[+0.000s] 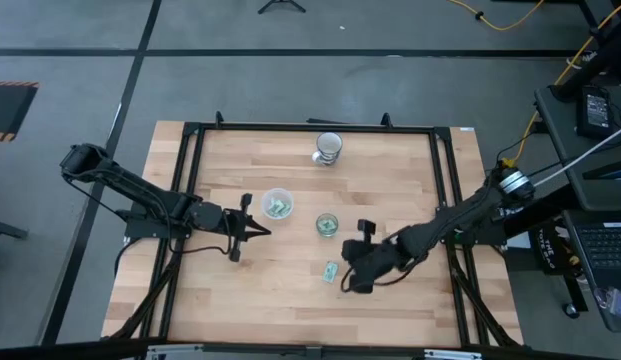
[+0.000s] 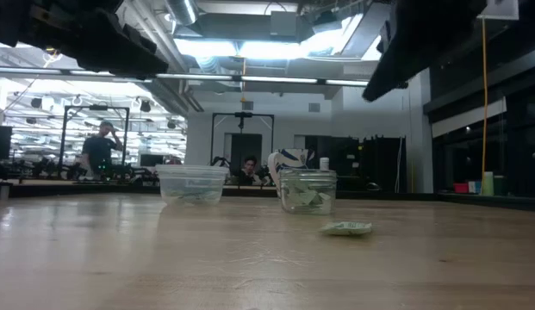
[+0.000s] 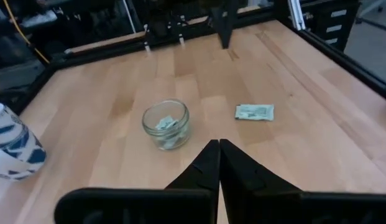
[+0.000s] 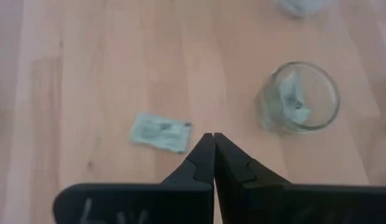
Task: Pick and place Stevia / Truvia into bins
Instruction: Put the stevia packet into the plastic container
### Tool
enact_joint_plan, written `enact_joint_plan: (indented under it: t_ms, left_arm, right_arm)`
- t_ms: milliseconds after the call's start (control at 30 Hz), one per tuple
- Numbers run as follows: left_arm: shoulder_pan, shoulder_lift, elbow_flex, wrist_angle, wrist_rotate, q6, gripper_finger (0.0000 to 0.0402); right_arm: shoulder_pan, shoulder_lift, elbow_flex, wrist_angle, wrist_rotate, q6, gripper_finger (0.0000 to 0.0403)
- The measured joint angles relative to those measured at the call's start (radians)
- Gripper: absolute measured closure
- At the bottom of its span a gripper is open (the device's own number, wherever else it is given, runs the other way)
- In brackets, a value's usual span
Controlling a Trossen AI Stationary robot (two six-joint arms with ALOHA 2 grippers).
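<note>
Pale butcher-block wood makes up the broad rectangular surface [image 1: 290, 300], edged by a black metal frame. Over its left side hangs the dark left arm, its left tool [image 1: 258, 231] clenched shut with the fingers [image 3: 211, 163] pressed together, just beside the wider translucent whitish round cup [image 1: 277, 204], which holds green-and-white paper. Over the right-hand front part reaches the dark right arm, its right tool [image 1: 343, 283] likewise clenched, fingers [image 4: 208, 158] meeting tip to tip and gripping nothing, poised just above and beside the loose packet. An opaque white ribbed cup with blue markings [image 1: 328, 148] stands well apart near the far edge. Near the middle stands the narrower clear glass-like round cup [image 1: 327, 226], with crumpled green-and-white packets inside it [image 4: 295, 99]. One small flat green-and-white paper sweetener packet [image 1: 331, 272] lies flat on the bare wood, near the glass cup on its front side, touching neither cup.
</note>
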State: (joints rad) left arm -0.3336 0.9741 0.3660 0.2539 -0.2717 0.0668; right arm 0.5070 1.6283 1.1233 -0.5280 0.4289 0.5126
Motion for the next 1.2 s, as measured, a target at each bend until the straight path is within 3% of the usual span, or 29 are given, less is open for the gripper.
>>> enact_joint_plan:
  t_ms: [267, 533, 1200]
  left_arm:
    - [-0.021, 0.002, 0.000, 0.016, 0.004, -0.007, 0.0399]
    - [-0.026, 0.002, 0.000, 0.020, 0.004, -0.002, 0.0399]
    - [-0.026, 0.002, 0.000, 0.035, 0.004, -0.003, 0.0399]
  right_arm:
    - [0.103, 0.198, 0.263, -0.166, -0.001, 0.017, 0.0401]
    - [0.131, 0.277, 0.322, -0.179, -0.003, 0.088, 0.0390]
    - [0.116, 0.387, 0.321, -0.112, -0.001, 0.138, 0.0237]
